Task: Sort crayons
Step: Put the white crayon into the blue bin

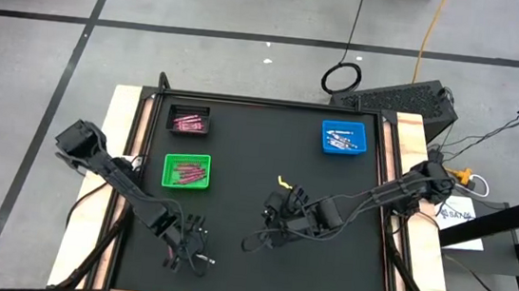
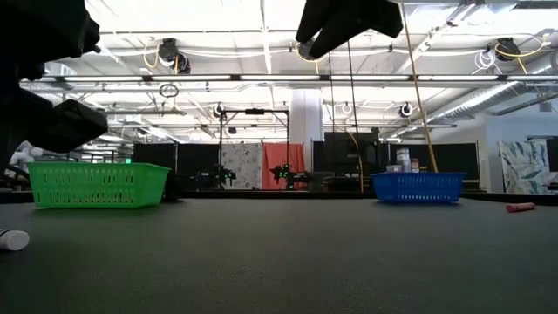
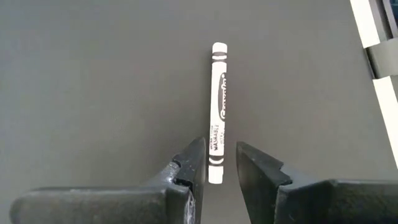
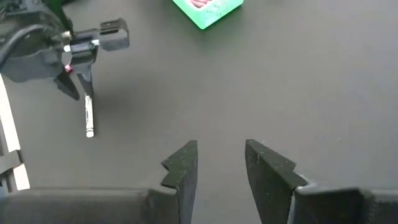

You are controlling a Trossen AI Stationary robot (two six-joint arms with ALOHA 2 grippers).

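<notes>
— Starting at the left: what is the left gripper (image 3: 216,163) doing?

— Hanging low over the black table mat (image 1: 263,203) near its front edge, with its two dark fingers spread and one end of a thin white paper-wrapped crayon (image 3: 217,112) lying between the tips. Nothing is pinched yet.

— How should that crayon handle?

— I'd judge it light and stiff, but brittle: wax snaps if squeezed hard near an end. The paper sleeve should give decent friction. Being round, it could roll away if nudged, so closing on the middle of the barrel, across its width, looks safer than at the end now between the fingers.

— And moving right?

— Behind that arm sits a green plastic mesh basket (image 1: 186,171) holding reddish crayons, and beyond it a small black tray (image 1: 187,119) of pink ones. Near the table's middle lies a small yellow scrap (image 1: 284,182), with the right gripper (image 4: 221,163) just beside it, fingers parted around nothing. A blue plastic basket (image 1: 344,137) stands at the far right with pale sticks inside. In the low view, one reddish crayon (image 2: 520,208) lies loose on the mat at the right edge.
</notes>
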